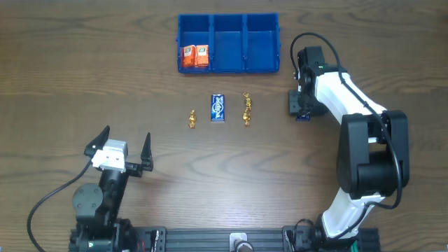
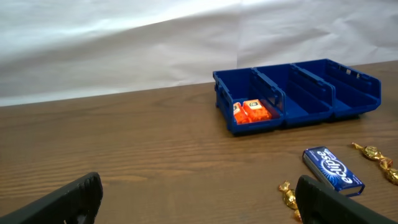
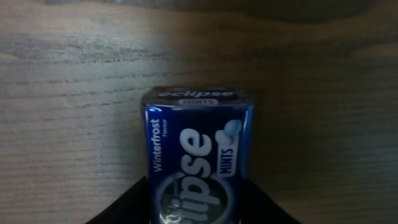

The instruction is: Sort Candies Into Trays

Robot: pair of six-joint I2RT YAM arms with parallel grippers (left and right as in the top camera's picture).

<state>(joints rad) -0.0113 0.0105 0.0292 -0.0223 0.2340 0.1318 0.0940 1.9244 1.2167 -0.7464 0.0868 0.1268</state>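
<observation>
2 mint tins [image 3: 198, 155] [image 1: 218, 108], 2 orange boxes [image 1: 195, 56]

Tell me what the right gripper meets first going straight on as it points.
Likely the bare table, tin first: the right gripper holds a blue mint tin aimed at the wood. Gap unclear.

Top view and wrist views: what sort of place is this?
Probably a lab bench staged for recording: a wooden table, a white sheet behind it, and a blue three-bin tray with loose candies laid before it.
</observation>
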